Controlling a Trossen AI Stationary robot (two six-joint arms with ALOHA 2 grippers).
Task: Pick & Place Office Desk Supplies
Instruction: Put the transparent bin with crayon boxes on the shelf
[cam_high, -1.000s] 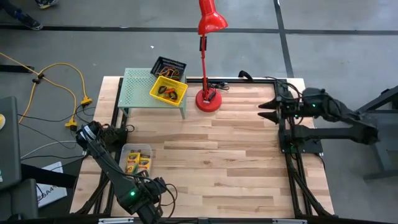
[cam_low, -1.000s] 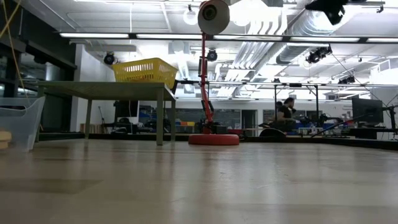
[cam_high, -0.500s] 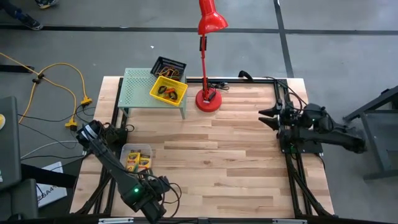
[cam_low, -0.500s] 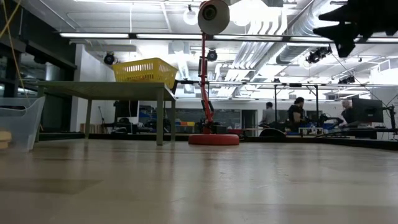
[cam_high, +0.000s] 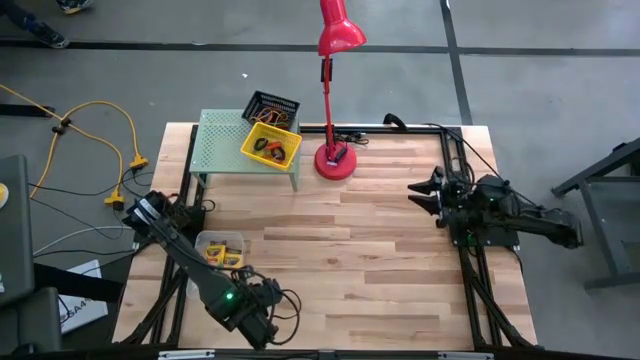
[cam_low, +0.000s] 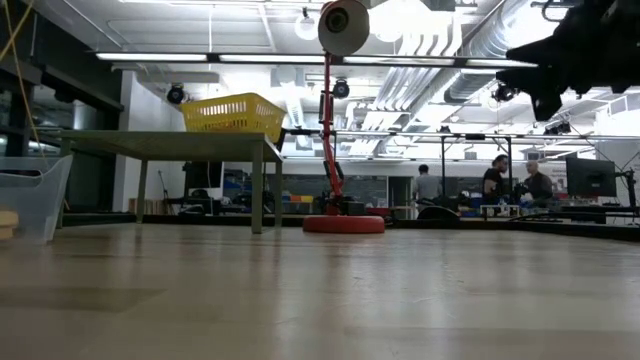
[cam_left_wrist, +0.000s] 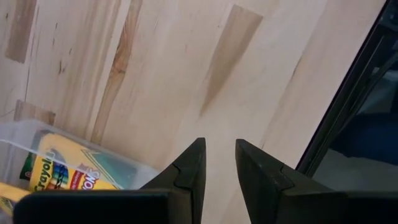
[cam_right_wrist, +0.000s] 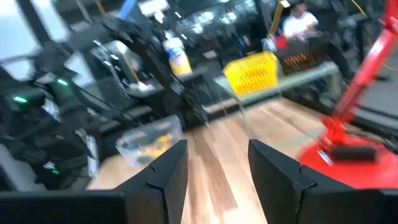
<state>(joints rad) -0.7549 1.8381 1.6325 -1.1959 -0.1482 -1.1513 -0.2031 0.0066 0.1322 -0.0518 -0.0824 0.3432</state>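
A clear bin with yellow crayon boxes rests on the table near its left edge. The yellow bin, holding red and green items, sits on the light-green rack, and a black mesh bin sits behind it. My left gripper points down over bare wood near the table's near-left corner, beside the clear bin, open with nothing between its fingers. My right gripper hovers level at the table's right edge, open and empty, fingers toward the left.
A tall red desk lamp stands on its base at the far middle, right of the rack. The table's middle is bare wood. A black frame rail runs along the right side. People show in the room beyond.
My right gripper has come down, its arm folding back over the table's right edge, and it now points level. My left gripper has drifted a little toward the table's right along the near edge. Neither has opened or shut.
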